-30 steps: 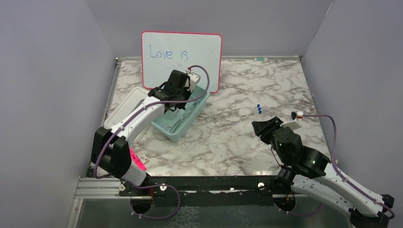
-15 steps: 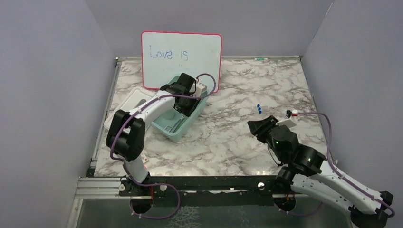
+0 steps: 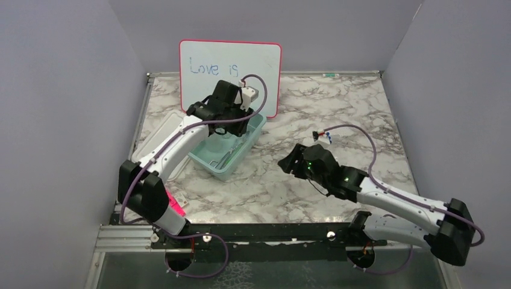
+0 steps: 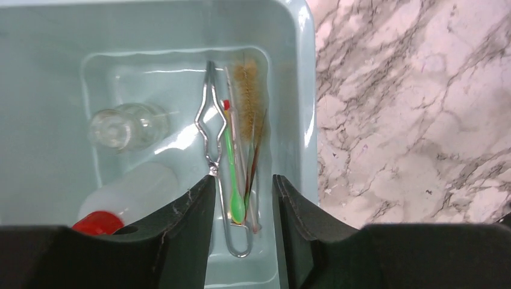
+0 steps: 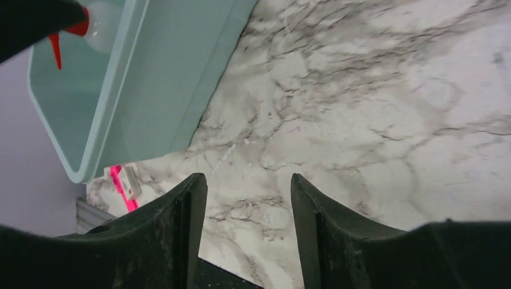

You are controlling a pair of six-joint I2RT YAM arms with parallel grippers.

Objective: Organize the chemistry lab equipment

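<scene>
Top external: the left gripper (image 3: 224,115) has lifted back above the teal tray (image 3: 208,163) after dipping into it. The right gripper (image 3: 288,164) has swung to mid-worktop, leaving the blue-capped tubes (image 3: 330,138) well apart on the marble.

Left wrist: the jaws have parted and pinch nothing. Below them the tray holds the squeeze bottle (image 4: 129,195), glass flask (image 4: 125,125), metal tongs (image 4: 211,135) and bristle brush (image 4: 247,90), so a drop-off looks finished.

Right wrist: the jaws are spread and empty over bare marble, beside the tray's corner. The tubes probably still need fetching.
</scene>
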